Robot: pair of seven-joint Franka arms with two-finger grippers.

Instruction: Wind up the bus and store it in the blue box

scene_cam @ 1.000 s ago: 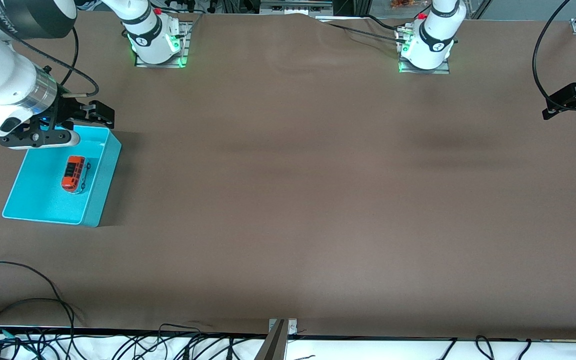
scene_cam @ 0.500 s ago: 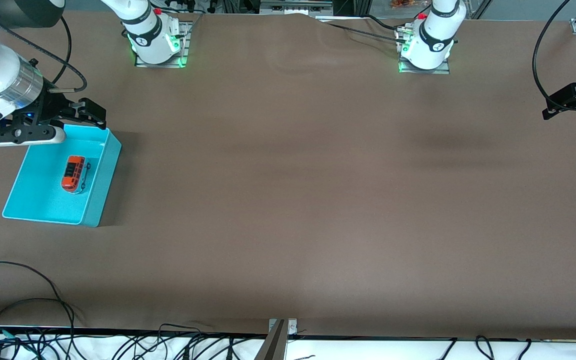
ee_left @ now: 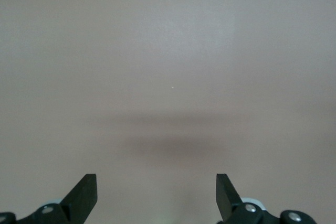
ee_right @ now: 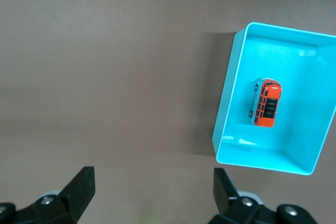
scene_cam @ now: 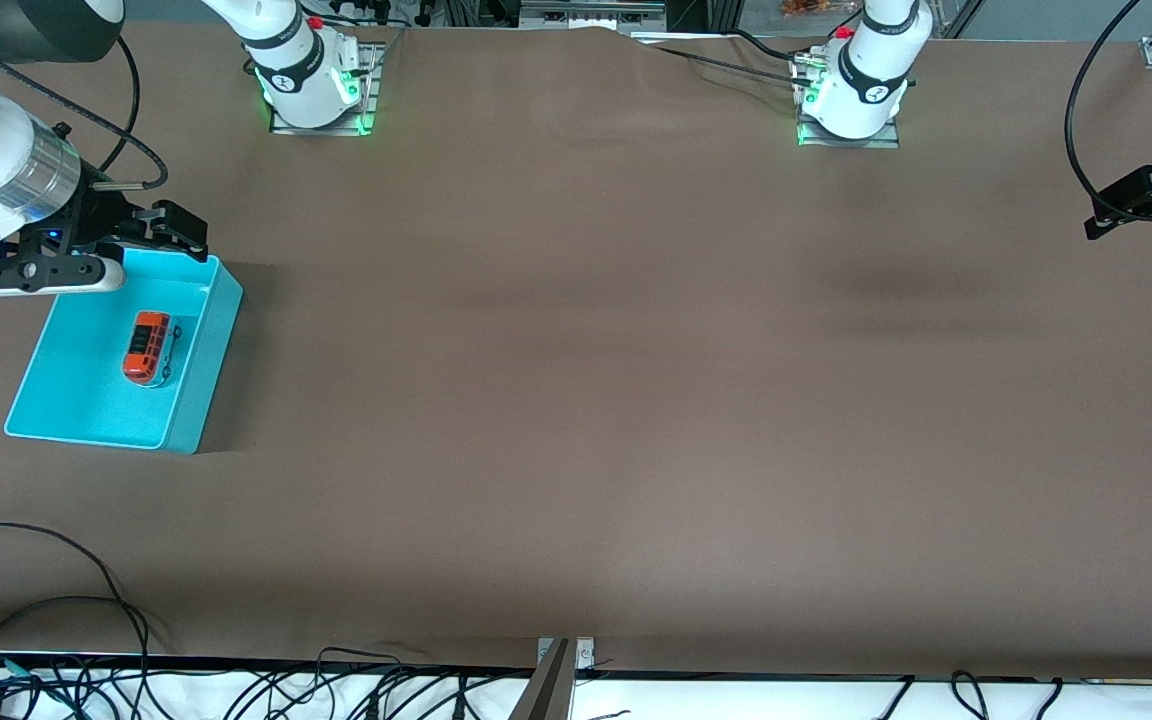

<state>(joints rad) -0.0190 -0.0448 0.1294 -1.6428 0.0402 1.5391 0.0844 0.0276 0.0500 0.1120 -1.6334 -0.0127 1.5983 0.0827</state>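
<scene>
The orange-red bus lies in the blue box at the right arm's end of the table. It shows in the right wrist view, on the floor of the box. My right gripper is open and empty, up in the air over the table beside the box's edge toward the robot bases; its fingers frame bare table in the right wrist view. My left gripper waits, open and empty, over the left arm's end of the table, with only bare table under it.
The brown table mat is bare between the box and the left arm. The arm bases stand with green lights. Loose cables and a metal bracket lie along the table's edge nearest the camera.
My right gripper has drawn back from over the box toward the right arm's end of the table. The bus, the box and the left arm have not moved.
</scene>
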